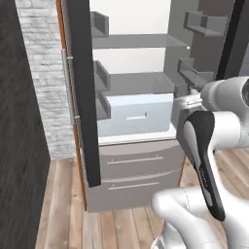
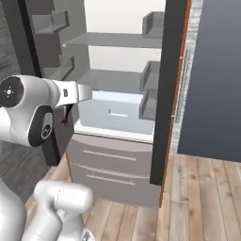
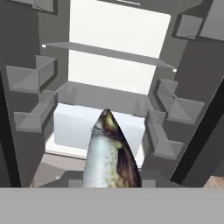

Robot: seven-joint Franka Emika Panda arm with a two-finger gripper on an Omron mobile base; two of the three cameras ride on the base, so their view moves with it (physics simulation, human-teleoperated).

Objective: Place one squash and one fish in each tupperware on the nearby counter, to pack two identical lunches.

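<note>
fish [image 3: 111, 155] before open fridge [image 3: 118, 78]

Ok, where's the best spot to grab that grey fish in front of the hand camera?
Take the fish across its broad middle, pinching the flatter flanks, coming from its thick near end. It lies lengthwise along the hand's line and tapers to a point toward the fridge, so the tip would likely slip.

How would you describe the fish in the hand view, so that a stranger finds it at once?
Start from the open fridge with its bright white back and grey door bins. Just before its pale drawer, the fish rises from the bottom middle of the hand view. Its silvery-grey belly, dark brown mottled back and pointed tip are unlike the plain grey shelves.
</note>
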